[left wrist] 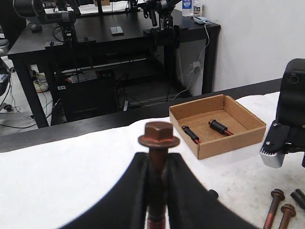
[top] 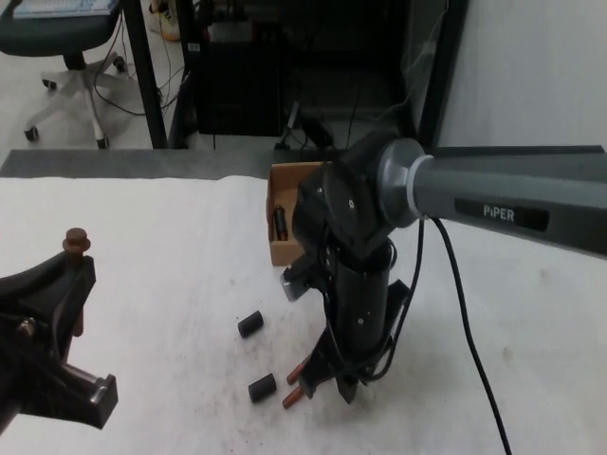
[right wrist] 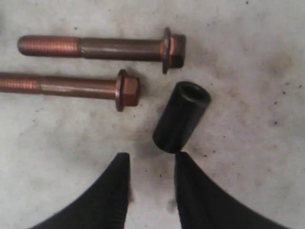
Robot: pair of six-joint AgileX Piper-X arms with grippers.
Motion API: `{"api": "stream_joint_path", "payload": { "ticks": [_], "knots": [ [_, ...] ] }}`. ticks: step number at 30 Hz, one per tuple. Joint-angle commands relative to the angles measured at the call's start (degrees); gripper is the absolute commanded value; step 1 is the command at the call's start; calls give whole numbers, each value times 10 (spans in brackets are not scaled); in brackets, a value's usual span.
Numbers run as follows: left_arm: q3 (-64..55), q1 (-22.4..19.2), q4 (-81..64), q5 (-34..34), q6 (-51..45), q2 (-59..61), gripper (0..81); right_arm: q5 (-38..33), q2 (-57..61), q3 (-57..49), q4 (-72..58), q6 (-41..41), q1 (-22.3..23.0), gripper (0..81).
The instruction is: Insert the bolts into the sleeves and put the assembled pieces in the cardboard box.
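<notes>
High view, from the left side: my left pincer [top: 74, 284] is clenched on a flanged bolt [top: 76, 242] and holds it upright, head up, lifted above the white cloth [top: 171, 246]. I grasp it by the shank, so I judge the threaded end below stays free to receive a sleeve.

More to the right, one black sleeve [top: 250, 324] lies on the cloth, and a second black sleeve [top: 263, 388] lies nearer to me, apart from the first. Behind them, at the far edge of the cloth, stands the cardboard box [top: 285, 254]. In the left wrist view it already keeps two assembled pieces [left wrist: 190, 133] side by side on its floor, so part of the work is done.

Just right of the second sleeve lie two loose bolts [top: 296, 384], almost parallel. My right pincer [top: 327, 374] hangs low over them, pointing down at the cloth. In the right wrist view this pincer [right wrist: 150, 164] is released, the fingers a little apart and grasping nothing. A black sleeve [right wrist: 182, 117] lies just beyond one fingertip, tilted, its open bore facing away, beside the two bolt heads. I judge I am not lined up to take this sleeve, as it is off to one side of the gap, so I must shift sideways first
</notes>
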Motion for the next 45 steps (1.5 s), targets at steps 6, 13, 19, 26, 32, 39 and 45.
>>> {"api": "stream_joint_path", "payload": {
  "ticks": [6, 13, 19, 26, 32, 39, 45],
  "knots": [
    [-4, 1, -2, -6, 4, -5, 3, 34, -7, 17, -53, 7, -1, 302],
    [-4, 1, -2, -6, 4, -5, 3, 64, -7, 17, -47, -3, -1, 302],
    [-4, 1, -2, -6, 4, -5, 3, 94, -24, 17, -38, -3, -3, 302],
    [-4, 1, -2, -6, 4, -5, 3, 94, -79, 17, -94, -21, -18, 302],
    [-4, 1, -2, -6, 4, -5, 3, -43, -114, 17, -104, 28, -40, 302],
    [-4, 1, -2, -6, 4, -5, 3, -107, -97, 17, -140, 30, -33, 302],
    [-4, 1, -2, -6, 4, -5, 3, -139, -93, 17, -180, -118, 0, 302]
  ]
}}
